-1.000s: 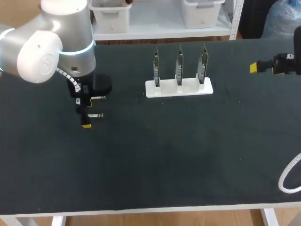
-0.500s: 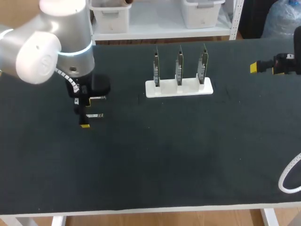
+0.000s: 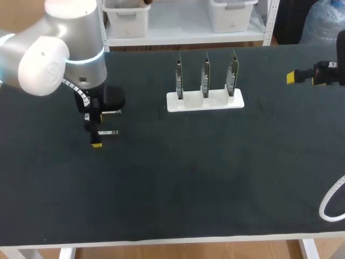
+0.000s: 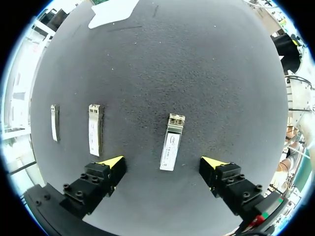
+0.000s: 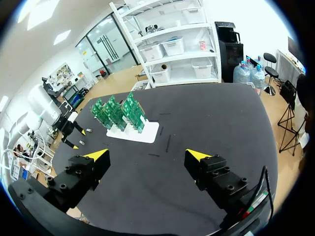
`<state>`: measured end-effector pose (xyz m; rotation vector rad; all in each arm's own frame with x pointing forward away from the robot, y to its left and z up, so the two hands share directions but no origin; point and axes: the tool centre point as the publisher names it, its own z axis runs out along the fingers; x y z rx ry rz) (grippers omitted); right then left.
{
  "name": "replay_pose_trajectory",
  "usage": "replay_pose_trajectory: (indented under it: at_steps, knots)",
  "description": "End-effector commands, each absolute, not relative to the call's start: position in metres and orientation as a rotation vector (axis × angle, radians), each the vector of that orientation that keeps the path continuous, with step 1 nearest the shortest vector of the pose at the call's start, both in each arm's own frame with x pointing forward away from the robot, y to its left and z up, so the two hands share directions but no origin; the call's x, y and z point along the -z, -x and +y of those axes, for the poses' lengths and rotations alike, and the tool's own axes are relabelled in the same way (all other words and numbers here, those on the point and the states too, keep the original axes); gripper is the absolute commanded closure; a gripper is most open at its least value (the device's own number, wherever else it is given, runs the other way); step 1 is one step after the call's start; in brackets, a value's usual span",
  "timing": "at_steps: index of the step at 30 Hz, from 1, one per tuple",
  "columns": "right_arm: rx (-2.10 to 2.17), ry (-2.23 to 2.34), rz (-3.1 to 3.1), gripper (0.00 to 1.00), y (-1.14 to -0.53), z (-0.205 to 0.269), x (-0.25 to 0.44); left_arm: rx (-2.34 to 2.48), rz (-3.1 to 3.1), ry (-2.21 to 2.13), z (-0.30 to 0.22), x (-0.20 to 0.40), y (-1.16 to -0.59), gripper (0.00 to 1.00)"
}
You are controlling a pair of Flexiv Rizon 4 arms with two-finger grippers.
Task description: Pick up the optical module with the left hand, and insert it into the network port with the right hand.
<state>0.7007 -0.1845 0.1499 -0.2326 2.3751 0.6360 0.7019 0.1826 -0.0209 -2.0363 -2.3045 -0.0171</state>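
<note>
- Left wrist view: optical module (image 4: 171, 142) lies flat on the black table (image 4: 197, 59), between the fingers of our left gripper (image 4: 162, 163), with its long axis running out along them.
- Left gripper is spread wide. One yellow tip stands on each side of the module, and neither touches it.
- Two more lie outside that gripper, parallel to the first. The second module (image 4: 94, 129) is just ahead of one yellow tip, and the third module (image 4: 54, 122) is just beyond the second.
- Head view, with the dial centred on the table: our left gripper and the optical module sit at 9 o'clock. Our left arm (image 3: 59, 48) comes in from 10 o'clock.
- White holder (image 3: 205, 101) is at 12 o'clock, well apart from the module. Three green boards (image 3: 205, 75) stand upright in it, side by side.
- Our right gripper (image 5: 146, 156) is at 2 o'clock near the table edge, above the surface. Its fingers are spread and we see nothing between them. In its own view the holder and boards are well ahead of it.
- White cable loop (image 3: 330, 208) is at 4 o'clock, at the table edge.
</note>
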Motion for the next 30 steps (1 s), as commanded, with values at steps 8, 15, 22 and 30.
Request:
replay_pose_trajectory:
  at_steps: [8, 15, 22, 30]
  knots:
    - [-0.631, 0.23, 2.376, 0.0, -0.6995, -0.1842, -0.1507, -0.001, -2.295, 2.04, 0.1858, 0.0263, -0.7027, 0.0]
    - [-0.631, 0.23, 2.376, 0.0, -0.6995, -0.1842, -0.1507, -0.001, -2.295, 2.04, 0.1858, 0.0263, -0.7027, 0.0]
    - [-0.631, 0.23, 2.376, 0.0, -0.6995, -0.1842, -0.1507, -0.001, -2.295, 2.04, 0.1858, 0.0263, -0.7027, 1.0]
    - [-0.631, 0.23, 2.376, 0.0, -0.6995, -0.1842, -0.1507, -0.001, -2.295, 2.04, 0.1858, 0.0263, -0.7027, 1.0]
